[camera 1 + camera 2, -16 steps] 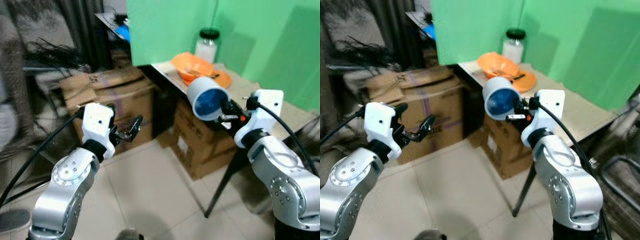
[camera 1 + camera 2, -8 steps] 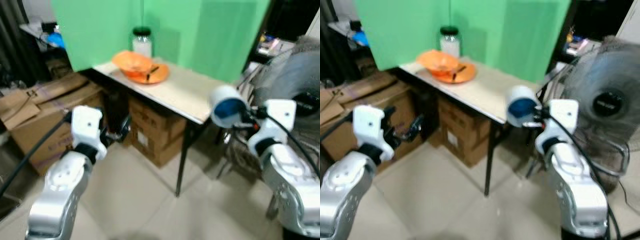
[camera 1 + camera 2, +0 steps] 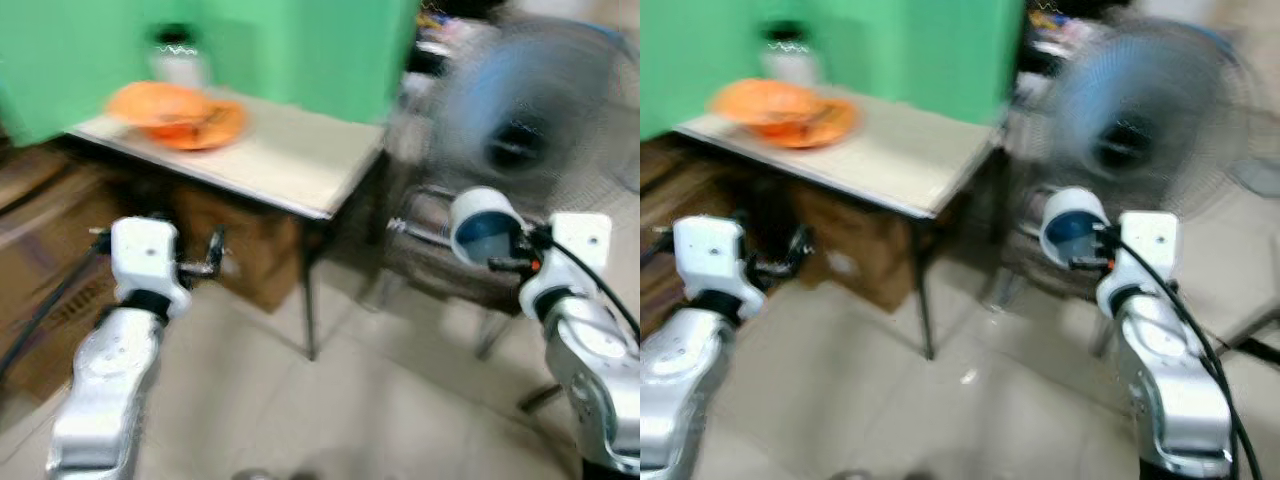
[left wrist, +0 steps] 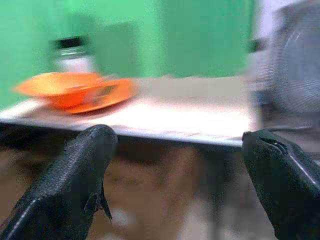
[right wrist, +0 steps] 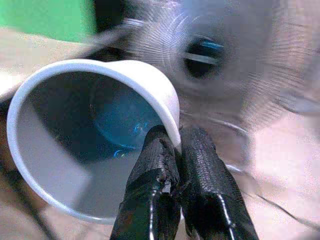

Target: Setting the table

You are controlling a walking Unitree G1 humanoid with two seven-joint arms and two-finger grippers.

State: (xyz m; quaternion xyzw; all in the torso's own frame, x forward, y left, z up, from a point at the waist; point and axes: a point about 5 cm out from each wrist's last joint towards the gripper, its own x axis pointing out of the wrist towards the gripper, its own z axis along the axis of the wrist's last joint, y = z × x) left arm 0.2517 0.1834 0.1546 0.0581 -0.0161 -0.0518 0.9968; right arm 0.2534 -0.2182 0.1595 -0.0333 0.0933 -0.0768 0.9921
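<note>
Two black fingers [image 5: 160, 200] of right gripper [image 3: 508, 262] pinched on white cup [image 3: 480, 222] rim, carried tilted, well right of table [image 3: 300, 160], moving away from it. Left gripper [image 4: 180, 180] spread wide, empty, before table edge; orange bowl [image 3: 160, 105] at far end.

Both arms raised forward at chest level, elbows bent; head views blurred. Left end effector [image 4: 175, 185]: fingers spread wide apart, nothing between them. Right end effector [image 5: 177, 150]: the two fingers [image 5: 155, 195] pressed together, pinching the rim of a white cup [image 5: 85, 130] held tilted, mouth toward the wrist camera.
</note>
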